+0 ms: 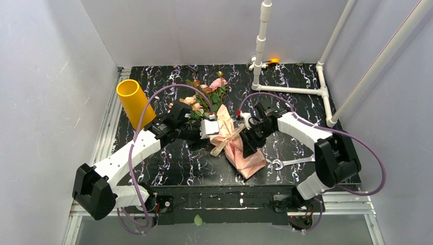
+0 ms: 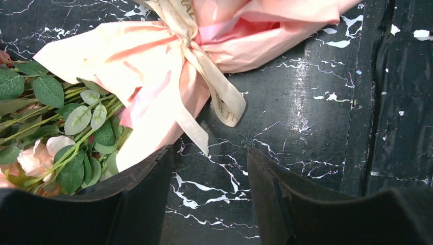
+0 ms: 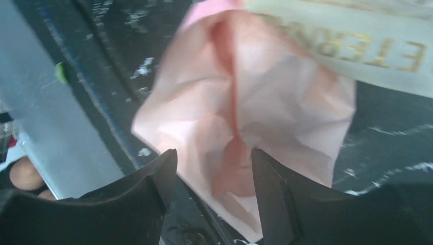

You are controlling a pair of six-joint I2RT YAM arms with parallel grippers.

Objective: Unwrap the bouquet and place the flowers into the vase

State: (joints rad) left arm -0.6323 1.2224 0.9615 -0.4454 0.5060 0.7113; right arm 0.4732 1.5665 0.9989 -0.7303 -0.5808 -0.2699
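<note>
The bouquet (image 1: 232, 140) lies in the middle of the black marble table, its flowers (image 1: 207, 94) pointing to the back and its pink paper (image 1: 245, 161) pointing to the front. A beige ribbon (image 2: 214, 87) ties the waist. My left gripper (image 1: 204, 139) is raised over the bouquet's left side and open. Only bare table shows between its fingers, and the paper edge (image 2: 148, 138) lies well below the left finger. My right gripper (image 3: 214, 163) is open over the paper's lower end (image 3: 245, 102), with a fold of it in the gap. The mustard vase (image 1: 134, 102) stands upright at the back left.
White pipes (image 1: 260, 46) stand at the back right and run along the table there. A metal wrench (image 1: 291, 162) lies on the table right of the paper's end. The table's front edge (image 1: 235, 186) is close in front of the paper. A loose green leaf (image 1: 198, 220) lies below it.
</note>
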